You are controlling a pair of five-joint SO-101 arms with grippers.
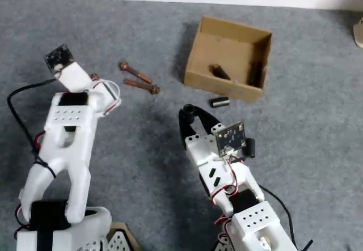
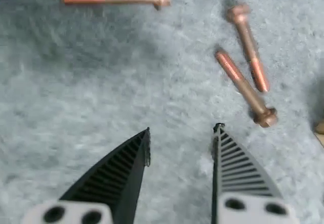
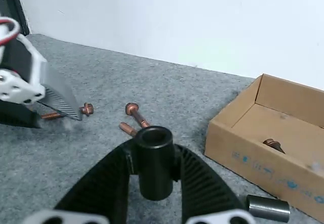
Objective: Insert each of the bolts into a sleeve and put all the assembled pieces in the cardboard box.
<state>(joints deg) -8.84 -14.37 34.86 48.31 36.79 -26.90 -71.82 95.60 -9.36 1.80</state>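
On the grey bench [image 1: 142, 166], the right hand [image 3: 153, 155] gripped a black sleeve [image 3: 153, 176] near the cardboard box [image 1: 224, 85]. The left hand [image 2: 182, 129] hung partly open beside three bolts [image 2: 245, 90].

Tabletop [image 1: 317, 149] is grey, felt-like; plain white wall [image 3: 177, 16] behind, w/ dark vertical strip [image 3: 9, 4] at one edge, maybe furniture. Light even, shadows soft.

Grey felt mat [image 1: 317, 149] — white wall [image 3: 152, 16].
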